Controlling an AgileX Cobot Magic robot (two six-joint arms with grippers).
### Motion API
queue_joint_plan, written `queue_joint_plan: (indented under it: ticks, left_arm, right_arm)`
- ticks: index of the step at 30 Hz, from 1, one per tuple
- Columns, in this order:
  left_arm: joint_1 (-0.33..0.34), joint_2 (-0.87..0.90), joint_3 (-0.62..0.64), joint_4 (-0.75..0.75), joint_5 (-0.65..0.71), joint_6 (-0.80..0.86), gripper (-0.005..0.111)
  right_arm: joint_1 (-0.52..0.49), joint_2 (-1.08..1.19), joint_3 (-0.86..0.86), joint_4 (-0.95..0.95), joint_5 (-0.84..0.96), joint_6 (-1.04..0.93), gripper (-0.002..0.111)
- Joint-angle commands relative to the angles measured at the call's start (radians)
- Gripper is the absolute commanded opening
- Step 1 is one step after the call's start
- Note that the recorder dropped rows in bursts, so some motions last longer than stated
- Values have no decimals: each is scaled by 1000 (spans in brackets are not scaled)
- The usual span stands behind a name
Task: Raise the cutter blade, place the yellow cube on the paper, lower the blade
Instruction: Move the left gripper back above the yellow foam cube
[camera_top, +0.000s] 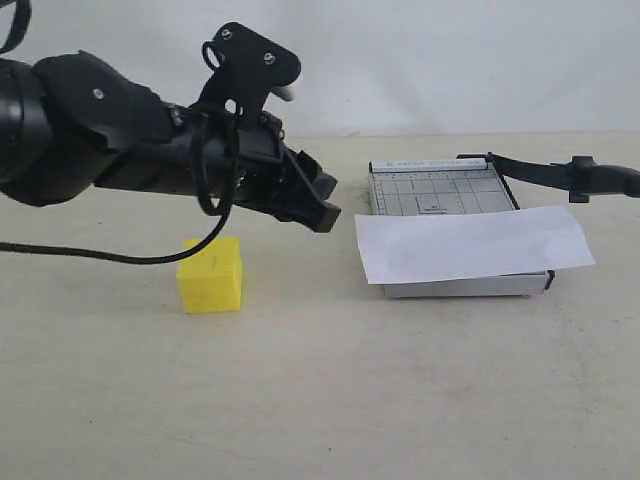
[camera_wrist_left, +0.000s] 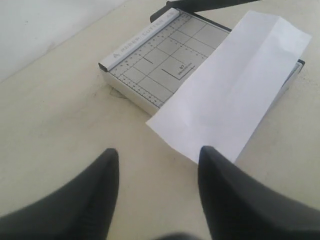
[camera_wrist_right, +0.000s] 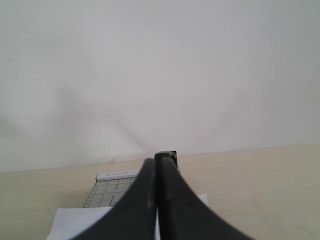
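Note:
The yellow cube (camera_top: 211, 275) sits on the table at the left. My left gripper (camera_top: 325, 205) (camera_wrist_left: 159, 152) hovers open and empty above the table, between the cube and the cutter, pointing at the paper. The white paper (camera_top: 470, 243) (camera_wrist_left: 235, 85) (camera_wrist_right: 70, 222) lies across the grey gridded board (camera_top: 435, 190) (camera_wrist_left: 160, 60) and overhangs both sides. The black cutter blade (camera_top: 530, 168) (camera_wrist_left: 215, 4) slants up from its hinge, off the board. My right gripper (camera_top: 582, 172) (camera_wrist_right: 156, 161) is shut on the blade near its handle end, with its fingers pointing toward the hinge.
The beige table runs to a white wall behind the cutter. The left arm's black body (camera_top: 100, 130) and a looping cable (camera_top: 120, 257) hang above and behind the cube.

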Motion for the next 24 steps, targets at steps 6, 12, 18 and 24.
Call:
queue_joint_plan:
  ticks: [6, 12, 18, 24]
  left_arm:
    - [1, -128, 72, 61, 103, -8, 47]
    - [1, -176, 74, 97, 205, 18, 47]
    - [1, -205, 77, 564, 246, -552, 47]
    - [-6, -227, 77, 1104, 235, -1234, 47]
  right_arm:
    - [3, -3, 0, -5, -13, 2, 0]
    - [3, -3, 0, -5, -13, 2, 0]
    - [3, -3, 0, -5, -13, 2, 0]
    - [3, -3, 0, -5, -13, 4, 0]
